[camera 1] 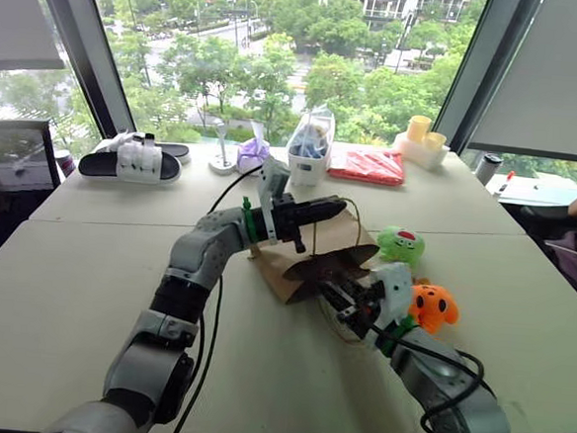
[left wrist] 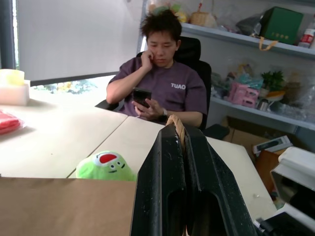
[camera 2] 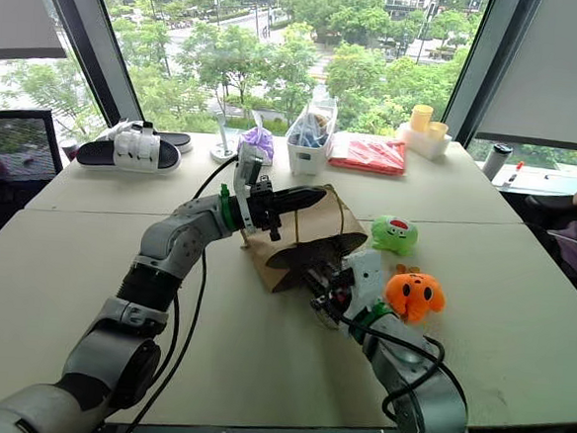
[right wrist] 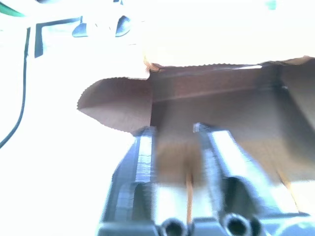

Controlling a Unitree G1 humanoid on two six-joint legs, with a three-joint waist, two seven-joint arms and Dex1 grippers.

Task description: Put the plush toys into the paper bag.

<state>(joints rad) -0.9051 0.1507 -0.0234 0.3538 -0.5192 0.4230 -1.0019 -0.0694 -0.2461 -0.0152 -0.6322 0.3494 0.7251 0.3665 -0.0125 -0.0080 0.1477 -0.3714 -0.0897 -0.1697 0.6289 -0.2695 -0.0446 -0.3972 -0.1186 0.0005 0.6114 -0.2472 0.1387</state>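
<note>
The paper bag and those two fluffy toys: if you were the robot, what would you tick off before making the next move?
1. Bag handle held: the left gripper is shut on the cord handle of the paper bag. Ok.
2. Bag mouth open: it gapes toward the right gripper. Ok.
3. Right gripper free to grab: its fingers are apart with nothing between them. Ok.
4. Toys in reach: the green toy and orange toy sit on the table beside the bag. Ok.
5. Toys in the bag: none yet. Not ok.
6. Person away from the bag: seated at the table's right side. Ok.
</note>
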